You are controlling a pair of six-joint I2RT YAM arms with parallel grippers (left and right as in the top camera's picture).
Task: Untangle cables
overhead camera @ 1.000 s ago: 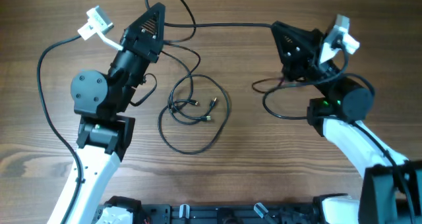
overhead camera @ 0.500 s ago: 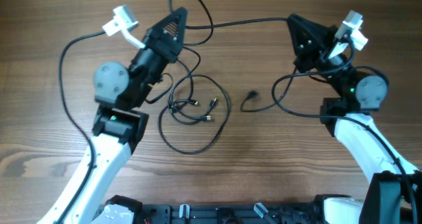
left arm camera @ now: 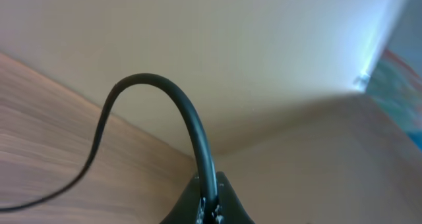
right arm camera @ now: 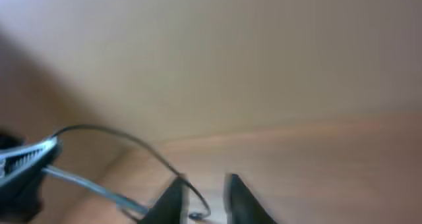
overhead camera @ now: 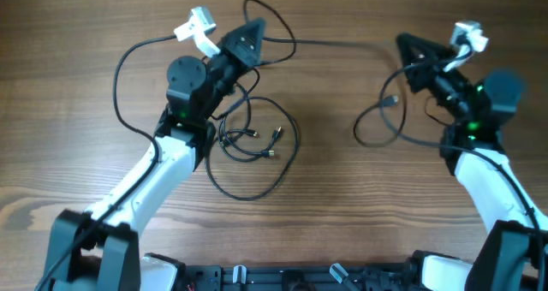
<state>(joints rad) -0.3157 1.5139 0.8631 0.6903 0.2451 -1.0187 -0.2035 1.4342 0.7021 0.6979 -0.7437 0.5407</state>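
Wood-grain worktop (overhead camera: 342, 205), limp dark cables (overhead camera: 253, 141) coiled left of centre, one strand (overhead camera: 342, 43) strung along the far edge — left gripper (overhead camera: 248, 36) pinched shut on it, right gripper (overhead camera: 409, 47) parted, letting it drop away — likely easiest taken near a plug (overhead camera: 272, 137)

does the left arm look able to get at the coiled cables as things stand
Probably not yet: the left gripper is shut on a cable, raised beyond the coiled cables, though nothing covers them.

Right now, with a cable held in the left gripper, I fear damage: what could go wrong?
The cable runs from the left gripper and bends down short of the right gripper, which has let it go; pulling might strain it or yank it free. Loops by the left gripper run toward the loose coil, so pulling might tighten that tangle.
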